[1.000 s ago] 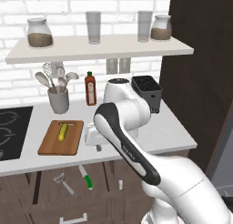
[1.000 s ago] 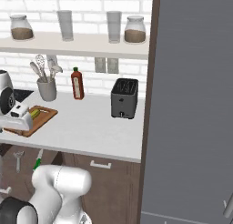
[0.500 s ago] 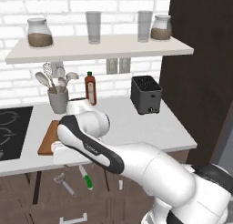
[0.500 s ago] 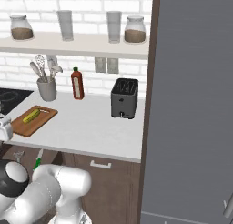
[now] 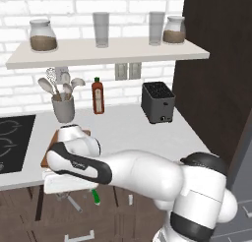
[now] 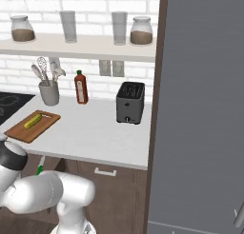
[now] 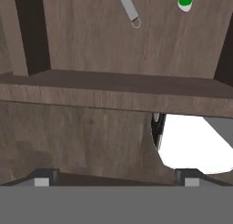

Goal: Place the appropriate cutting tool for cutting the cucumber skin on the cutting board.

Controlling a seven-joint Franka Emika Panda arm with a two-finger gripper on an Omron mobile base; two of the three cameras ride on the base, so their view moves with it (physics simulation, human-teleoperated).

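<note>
The grey peeler [image 5: 74, 202] lies in an open drawer below the counter, its thin handle [image 7: 129, 9] at the top of the hand view. The green-handled knife [image 5: 95, 196] lies just beside it, its handle end [image 7: 185, 0] also in the hand view. My gripper [image 7: 116, 181] hangs in front of the counter edge above the drawer, open and empty, with its tips wide apart and well short of the peeler. The brown cutting board [image 6: 21, 132] lies on the counter with the yellow-green cucumber [image 6: 32, 121] on it. In the left base view my arm covers most of the board [image 5: 45, 159].
A grey utensil holder [image 5: 63, 108], a sauce bottle [image 5: 98, 96] and a dark toaster [image 5: 157, 102] stand at the back of the counter. A black stovetop [image 5: 15, 142] is at the left. The shelf [image 5: 108, 49] above holds jars and glasses. The drawer's wooden front wall [image 7: 113, 98] crosses the hand view.
The arm has swung from above the counter down and to the left. The hand now hangs in front of the counter edge over the open drawer, hiding most of the board.
</note>
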